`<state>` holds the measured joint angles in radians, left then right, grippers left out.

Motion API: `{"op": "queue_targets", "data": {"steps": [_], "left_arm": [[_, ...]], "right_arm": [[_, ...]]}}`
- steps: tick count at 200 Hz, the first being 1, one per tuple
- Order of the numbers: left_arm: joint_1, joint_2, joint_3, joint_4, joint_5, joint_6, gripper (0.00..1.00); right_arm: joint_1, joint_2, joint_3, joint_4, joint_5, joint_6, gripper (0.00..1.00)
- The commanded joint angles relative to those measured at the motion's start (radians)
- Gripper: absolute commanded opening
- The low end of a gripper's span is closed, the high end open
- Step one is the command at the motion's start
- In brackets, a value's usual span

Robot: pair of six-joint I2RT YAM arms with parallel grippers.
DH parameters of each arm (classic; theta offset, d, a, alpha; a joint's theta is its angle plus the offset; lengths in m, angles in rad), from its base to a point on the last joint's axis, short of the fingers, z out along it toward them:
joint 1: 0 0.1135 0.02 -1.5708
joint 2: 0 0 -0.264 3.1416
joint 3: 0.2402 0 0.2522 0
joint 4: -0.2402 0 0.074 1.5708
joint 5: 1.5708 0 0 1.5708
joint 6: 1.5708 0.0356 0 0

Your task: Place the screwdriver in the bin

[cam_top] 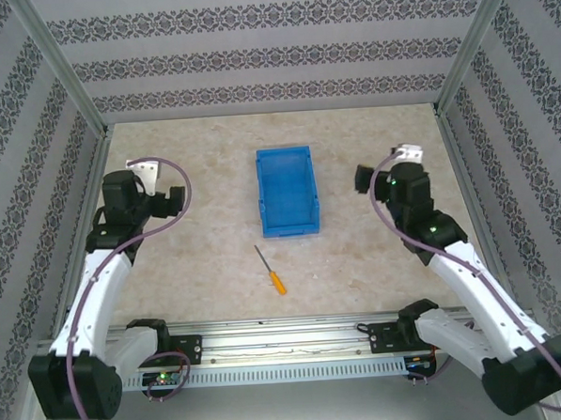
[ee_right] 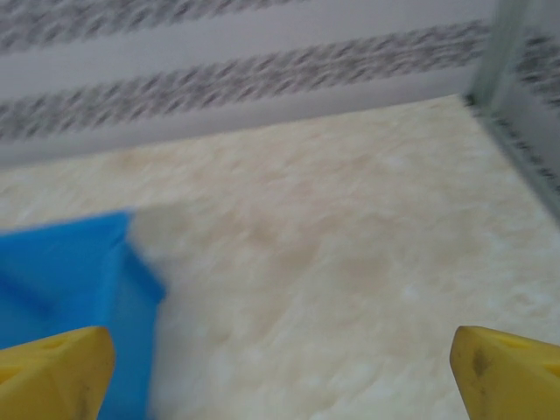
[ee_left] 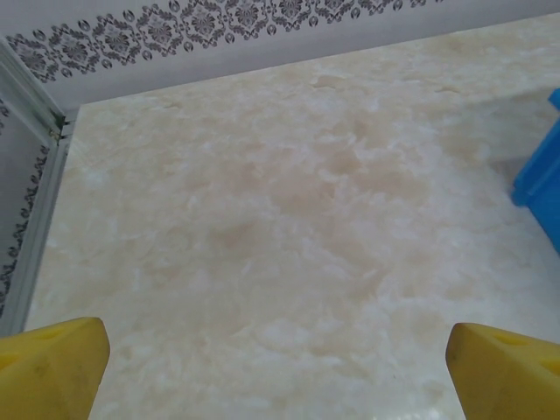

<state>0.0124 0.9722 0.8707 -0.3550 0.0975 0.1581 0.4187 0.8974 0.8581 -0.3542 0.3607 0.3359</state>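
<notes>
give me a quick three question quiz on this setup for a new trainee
1. Multiple choice: which end of the screwdriver points toward the bin? A) the metal tip B) the orange handle C) neither, it lies parallel to the bin's near wall
2. True or false: the screwdriver is already inside the bin.
3. Fill in: the left gripper and the right gripper are both ____ (open or shut).

Key: 1 A; 2 false, it lies on the table between the bin and the arm bases; 3 open, and neither holds anything.

Screwdriver just before blue bin
</notes>
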Motion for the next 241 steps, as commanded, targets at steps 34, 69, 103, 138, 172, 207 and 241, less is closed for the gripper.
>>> {"op": "queue_targets", "data": {"steps": [34, 69, 103, 138, 172, 207, 241], "left_arm": [[-0.009, -0.089, 0.185, -0.522, 0.018, 0.052, 0.99], [-0.009, -0.100, 0.205, -0.600, 0.033, 0.043, 0.99], [-0.009, -0.125, 0.184, -0.602, 0.018, 0.043, 0.99], [-0.009, -0.134, 0.169, -0.601, 0.021, 0.047, 0.99], [-0.009, -0.126, 0.178, -0.601, 0.002, 0.058, 0.99], [-0.009, -0.120, 0.173, -0.580, -0.011, 0.060, 0.99], [-0.009, -0.116, 0.182, -0.565, -0.004, 0.045, 0.99]], "right_arm": [[0.420, 0.031, 0.082, -0.420, -0.028, 0.180, 0.97], [0.619, 0.209, 0.090, -0.421, -0.069, 0.244, 0.92], [0.753, 0.396, 0.107, -0.339, -0.100, 0.297, 0.86], [0.800, 0.570, 0.159, -0.269, -0.175, 0.308, 0.78], [0.813, 0.725, 0.226, -0.258, -0.228, 0.310, 0.70], [0.810, 0.834, 0.261, -0.250, -0.246, 0.322, 0.68], [0.793, 0.894, 0.268, -0.258, -0.259, 0.328, 0.61]]}}
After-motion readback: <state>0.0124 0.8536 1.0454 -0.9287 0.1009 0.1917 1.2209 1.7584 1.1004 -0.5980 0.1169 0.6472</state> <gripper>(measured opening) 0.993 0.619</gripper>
